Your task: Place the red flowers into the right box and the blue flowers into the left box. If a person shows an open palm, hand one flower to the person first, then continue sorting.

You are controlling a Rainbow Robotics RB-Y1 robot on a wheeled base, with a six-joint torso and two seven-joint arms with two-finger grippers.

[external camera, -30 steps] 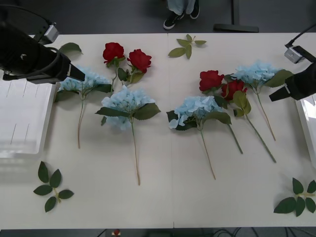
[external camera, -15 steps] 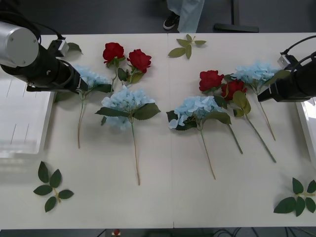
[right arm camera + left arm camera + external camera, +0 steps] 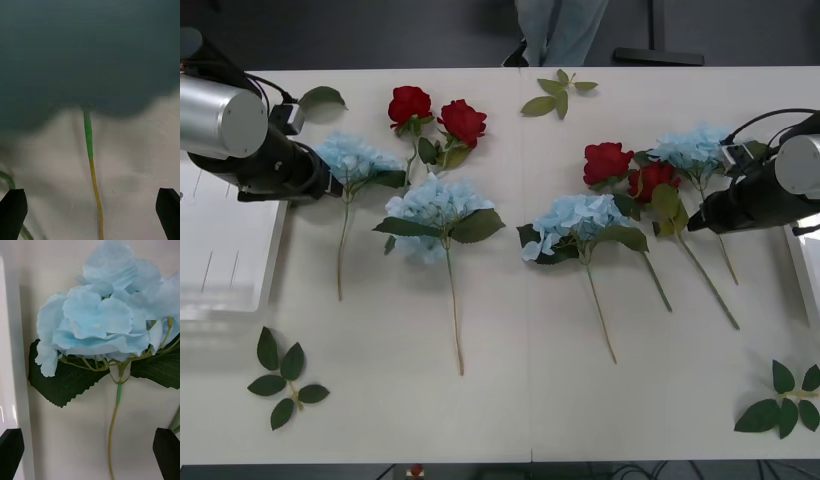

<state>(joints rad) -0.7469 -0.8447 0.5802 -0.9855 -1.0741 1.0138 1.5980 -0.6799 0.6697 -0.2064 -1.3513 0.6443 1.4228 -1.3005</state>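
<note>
On the table [image 3: 510, 400], both grippers spread wide and empty over blue flowers [image 3: 355, 158].
Left gripper [image 3: 89, 452] above far-left head beside left box [image 3: 225, 250]; right gripper [image 3: 92, 212] over thin stem [image 3: 93, 180]. Probably light, floppy, crushable: best pinched at stem.

The blue flowers [image 3: 101, 322] look like thin cloth, their petals soft, matt and faintly crinkled, set on broad leaves with a fine ribbed, dull surface. Their stems look like smooth plastic, green near the head and tan lower down. The red flowers [image 3: 435, 115] have a deeper, velvety matt look. The worktop [image 3: 520, 400] is a pale, smooth, matt surface with a thin seam across it. The left box [image 3: 225, 250] is glossy translucent white plastic. The left arm's casing is brushed silver metal with matt black parts, and the left tool [image 3: 90, 450] has dull black fingers, standing wide apart.
</note>
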